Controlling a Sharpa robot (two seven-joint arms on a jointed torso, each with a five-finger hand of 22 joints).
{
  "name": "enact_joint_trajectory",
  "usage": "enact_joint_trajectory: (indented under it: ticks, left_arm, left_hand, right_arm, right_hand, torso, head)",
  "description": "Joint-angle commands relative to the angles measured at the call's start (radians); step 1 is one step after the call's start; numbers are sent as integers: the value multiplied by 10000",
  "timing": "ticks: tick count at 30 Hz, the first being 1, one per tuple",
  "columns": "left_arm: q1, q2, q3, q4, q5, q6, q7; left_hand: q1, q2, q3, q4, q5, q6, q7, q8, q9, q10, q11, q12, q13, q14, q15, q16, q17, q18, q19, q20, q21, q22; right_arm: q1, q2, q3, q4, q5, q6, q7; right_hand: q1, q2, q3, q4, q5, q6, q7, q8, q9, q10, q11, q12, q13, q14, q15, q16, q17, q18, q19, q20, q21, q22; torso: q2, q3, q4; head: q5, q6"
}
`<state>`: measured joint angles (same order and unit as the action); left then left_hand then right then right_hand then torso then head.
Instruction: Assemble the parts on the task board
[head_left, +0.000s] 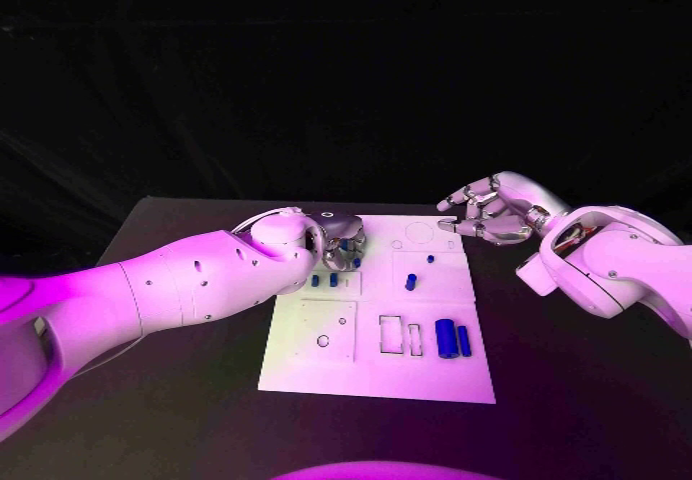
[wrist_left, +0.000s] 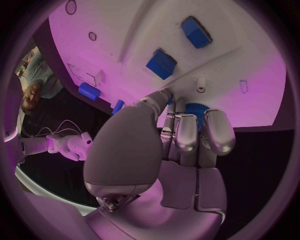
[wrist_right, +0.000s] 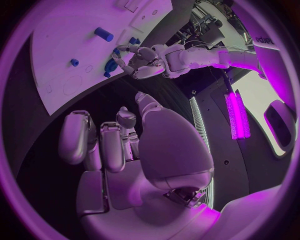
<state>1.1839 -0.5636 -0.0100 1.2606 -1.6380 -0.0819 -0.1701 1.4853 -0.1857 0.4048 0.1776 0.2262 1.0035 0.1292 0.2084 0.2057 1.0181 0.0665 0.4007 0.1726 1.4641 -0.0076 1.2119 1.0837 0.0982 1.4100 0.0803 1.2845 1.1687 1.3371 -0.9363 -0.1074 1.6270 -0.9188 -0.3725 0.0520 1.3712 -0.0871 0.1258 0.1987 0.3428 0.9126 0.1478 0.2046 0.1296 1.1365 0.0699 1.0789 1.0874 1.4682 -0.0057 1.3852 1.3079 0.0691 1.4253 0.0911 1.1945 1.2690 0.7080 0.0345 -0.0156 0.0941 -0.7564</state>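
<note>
The white task board (head_left: 378, 365) lies in the middle of the black table. My left hand (head_left: 339, 241) hovers over its far left part and pinches a round, ribbed blue part (wrist_left: 196, 109) between its fingers, close to the board (wrist_left: 250, 65). The right wrist view shows the same blue part (wrist_right: 114, 59) at the left hand's (wrist_right: 142, 59) fingertips. My right hand (head_left: 488, 212) hangs just past the board's far right corner, its fingers (wrist_right: 100, 142) loosely curled and apart, holding nothing.
Loose blue parts lie on the board: two small ones (head_left: 325, 281) close to the left hand, one (head_left: 411, 281) mid-board, a tiny one (head_left: 430, 259), and two cylinders (head_left: 454, 339) at the near right. Empty outlined slots (head_left: 391, 335) lie beside them.
</note>
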Motion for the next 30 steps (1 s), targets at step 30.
enact_joint_trajectory:
  ticks: [30]
  left_arm:
    - [-42, 71, -6, -40, 255, 172, 378]
  left_hand:
    - [-383, -135, 689, -404, -40, 128, 44, -770, -336, 752, 5, -906, -374, 86, -79, 201, -244, -136, 56, -85, 176, 176]
  right_arm:
    - [-2, 10, 3, 10, -5, 7, 27]
  right_hand:
    - [-16, 36, 35, 18, 80, 41, 67, 62, -11, -3, -17, 24, 27, 491, -47, 27, 995, 149, -5, 1, 26, 18]
  torso:
    - [0, 6, 1]
  head:
    - [-10, 36]
